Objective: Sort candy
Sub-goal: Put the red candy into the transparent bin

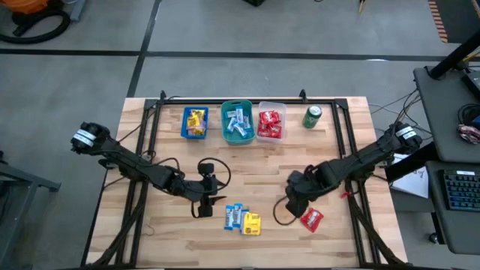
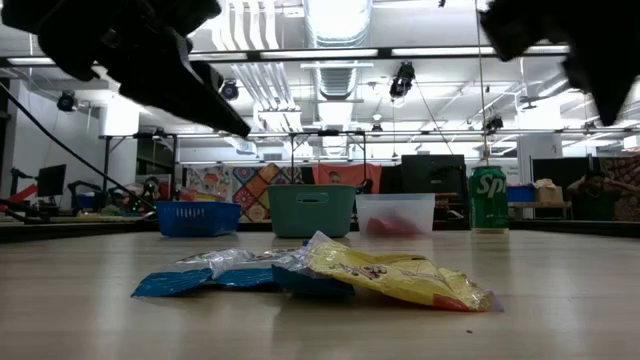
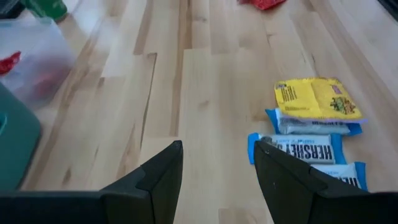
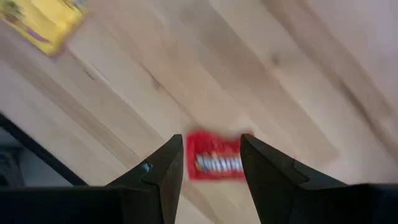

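Observation:
A few loose candy packets lie flat on the wooden table near its front edge. Two or three are light blue-white (image 1: 234,216), one is yellow (image 1: 250,223), and one is red (image 1: 311,219). My left gripper (image 1: 204,208) is open and hovers just left of the blue-white packets (image 3: 305,149), touching nothing. My right gripper (image 1: 295,210) is open above the table. In the right wrist view the red packet (image 4: 214,158) shows between its fingers. The blue bin (image 1: 195,122) holds yellow candy, the teal bin (image 1: 238,124) holds blue-white candy, and the clear bin (image 1: 271,124) holds red candy.
A green soda can (image 1: 312,116) stands to the right of the clear bin at the far side. A dark metal frame (image 1: 225,100) runs around the table top. Bare wood lies between the bins and the loose packets. In the low view the pile (image 2: 310,272) lies in front of the bins.

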`<move>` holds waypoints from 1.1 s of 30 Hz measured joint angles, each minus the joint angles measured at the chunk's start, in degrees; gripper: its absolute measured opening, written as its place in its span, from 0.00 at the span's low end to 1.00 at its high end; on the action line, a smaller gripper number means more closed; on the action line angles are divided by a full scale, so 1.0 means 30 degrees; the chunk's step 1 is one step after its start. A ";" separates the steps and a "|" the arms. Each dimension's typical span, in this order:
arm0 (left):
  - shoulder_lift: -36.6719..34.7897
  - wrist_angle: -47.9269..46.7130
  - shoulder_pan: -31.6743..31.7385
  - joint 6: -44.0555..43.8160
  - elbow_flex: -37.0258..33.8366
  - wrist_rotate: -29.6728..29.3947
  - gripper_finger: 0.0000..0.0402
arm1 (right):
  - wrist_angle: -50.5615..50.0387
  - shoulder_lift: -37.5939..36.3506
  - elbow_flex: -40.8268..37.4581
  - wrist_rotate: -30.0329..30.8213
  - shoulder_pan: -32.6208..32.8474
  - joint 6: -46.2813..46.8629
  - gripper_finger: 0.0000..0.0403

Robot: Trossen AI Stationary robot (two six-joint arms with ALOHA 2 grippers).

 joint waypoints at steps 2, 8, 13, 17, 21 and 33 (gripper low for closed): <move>0.0048 -0.0327 0.0000 0.0088 0.0249 -0.0026 0.45 | -0.0389 0.0000 -0.0176 -0.0357 0.0673 0.1381 0.38; 0.0036 -0.0902 0.0015 0.0147 0.0364 -0.0619 0.45 | -0.0261 0.0015 -0.1521 -0.1261 0.2809 0.1434 0.38; 0.0043 -0.1016 0.0015 0.1016 0.0353 -0.0642 0.45 | 0.0789 0.0022 -0.2835 -0.0557 0.5383 -0.3467 0.38; 0.0043 -0.0922 0.0052 0.1556 0.0528 -0.0664 0.45 | 0.2785 0.0099 -0.3650 0.0781 0.6112 -0.5442 0.36; 0.0041 -0.0922 0.0204 0.1589 0.0528 -0.0815 0.45 | 0.3820 0.0525 -0.3851 0.2107 0.6228 -0.6423 0.34; 0.0051 -0.0587 0.0299 0.2092 0.0520 -0.0817 0.45 | 0.4039 0.3965 -0.3801 0.1738 0.5769 -0.9068 0.32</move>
